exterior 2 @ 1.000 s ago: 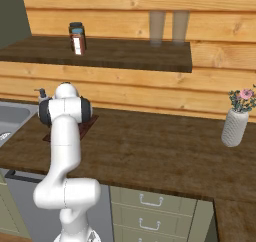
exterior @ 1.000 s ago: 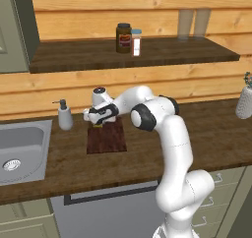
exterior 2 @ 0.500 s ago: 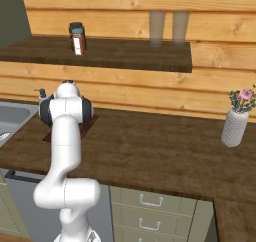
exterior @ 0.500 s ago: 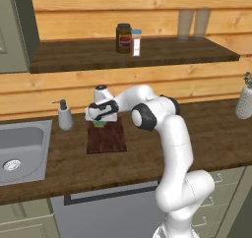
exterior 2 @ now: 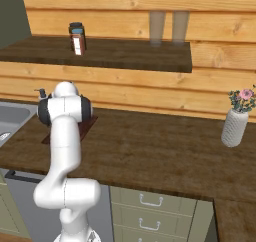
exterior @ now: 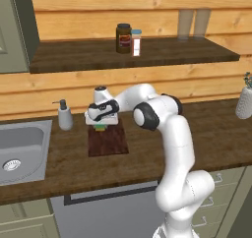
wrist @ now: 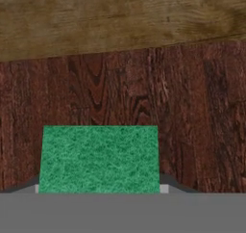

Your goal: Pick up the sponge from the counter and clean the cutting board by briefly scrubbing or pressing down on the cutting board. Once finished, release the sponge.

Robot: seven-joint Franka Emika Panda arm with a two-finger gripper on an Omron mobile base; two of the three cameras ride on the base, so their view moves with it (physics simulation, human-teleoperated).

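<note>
The tool [exterior: 100, 125] hangs low over the far end of the cutting board [exterior: 108, 142], its two tips pinching the sponge [wrist: 99, 160] between them. In the hand view the sponge's green top fills the lower middle, with a pale grey fingertip [wrist: 169, 184] peeking out at either lower corner, and the reddish-brown wood grain of the board spreads beyond it. From the left base view a sliver of green and yellow shows under the hand, right at the board's surface; whether it presses down or only touches, I cannot tell.

The board lies flat on the surface [exterior: 211, 138], a long dark brown plank worktop running along a wall of light wooden boards. Just to the board's left stands a soap dispenser [exterior: 64, 116], and past that the steel sink [exterior: 19, 148] is set into the surface. At the far right end a pale vase [exterior 2: 234, 128] holds pink flowers [exterior 2: 243, 97].

On the wall shelf [exterior: 162, 55] above stand a dark jar [exterior: 123, 38] and a small white shaker [exterior: 136, 42], side by side, with two clear glasses [exterior: 193, 23] farther right. Below the surface are grey-green drawers [exterior 2: 155, 208] and a dishwasher front [exterior: 108, 215].
</note>
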